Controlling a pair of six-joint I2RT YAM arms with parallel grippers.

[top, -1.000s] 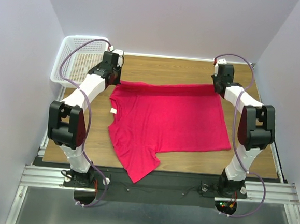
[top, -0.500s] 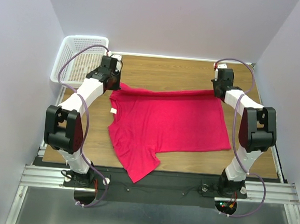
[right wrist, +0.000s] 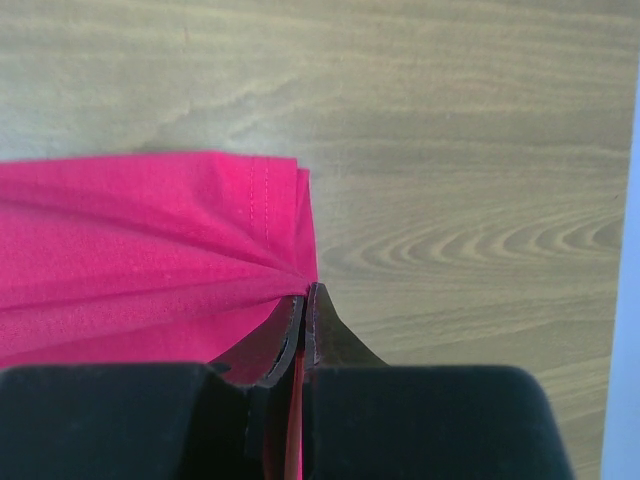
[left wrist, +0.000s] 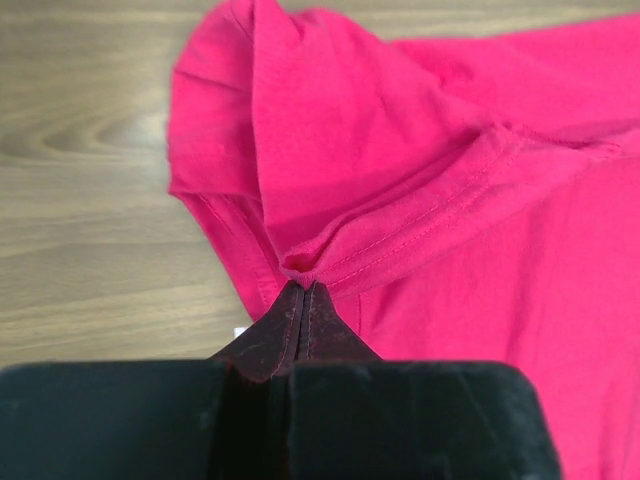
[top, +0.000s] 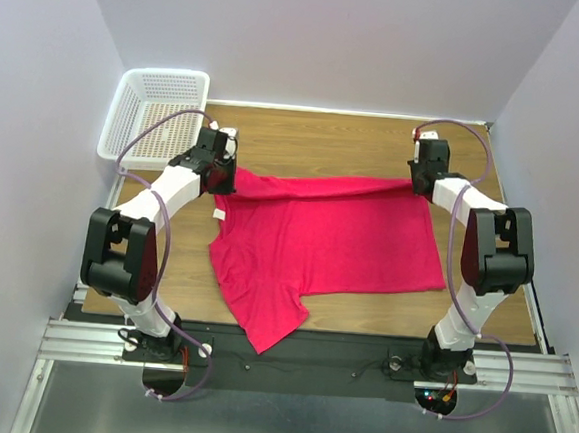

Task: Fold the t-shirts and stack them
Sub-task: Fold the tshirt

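The crimson-pink t-shirt [top: 333, 240] lies spread on the wooden table, its neck with a small white label [top: 217, 214] at the left and one sleeve hanging toward the front edge. My left gripper [top: 228, 175] is shut on the shirt's far left corner, a pinched hem and sleeve in the left wrist view [left wrist: 300, 275]. My right gripper [top: 420, 182] is shut on the far right hem corner, seen in the right wrist view [right wrist: 305, 290]. The far edge between them is lifted and folded toward the front.
A white plastic mesh basket [top: 157, 116] stands at the table's far left corner, just behind the left arm. Bare wooden table [top: 315, 143] shows beyond the shirt's far edge. Walls close in on both sides.
Both grippers have moved toward the front with the shirt's far edge in them. That edge has drawn in from the back and now rides up in a fold.
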